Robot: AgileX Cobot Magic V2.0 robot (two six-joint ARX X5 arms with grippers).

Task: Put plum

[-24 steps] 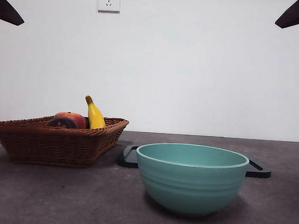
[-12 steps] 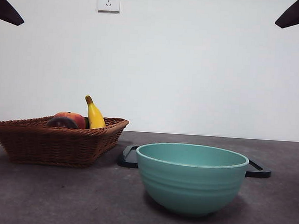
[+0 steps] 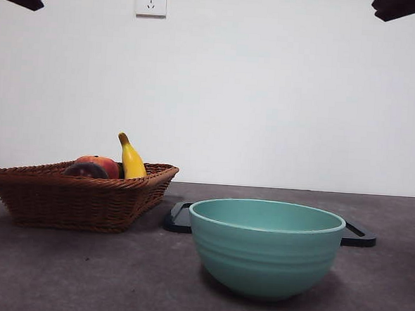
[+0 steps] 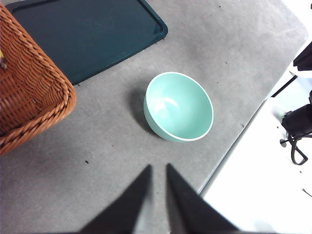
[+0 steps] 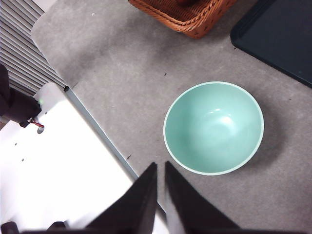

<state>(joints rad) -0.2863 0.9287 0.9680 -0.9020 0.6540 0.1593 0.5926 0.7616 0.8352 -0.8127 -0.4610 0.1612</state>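
Front view: the plum (image 3: 87, 170) lies in the wicker basket (image 3: 78, 200) at the left, beside the red-orange fruit (image 3: 102, 164). Left gripper (image 4: 157, 171) and right gripper (image 5: 161, 168), jaws nearly pressed together, hang high above, well apart from it.

Plum (image 3: 85, 170) half hidden behind basket (image 3: 78, 198) rim

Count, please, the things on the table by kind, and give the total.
Fruit: 3 (plum, red-orange fruit, banana)
Basket: 1 (wicker basket)
Bowl: 1 (green bowl)
Tray: 1 (dark tray)
Total: 6
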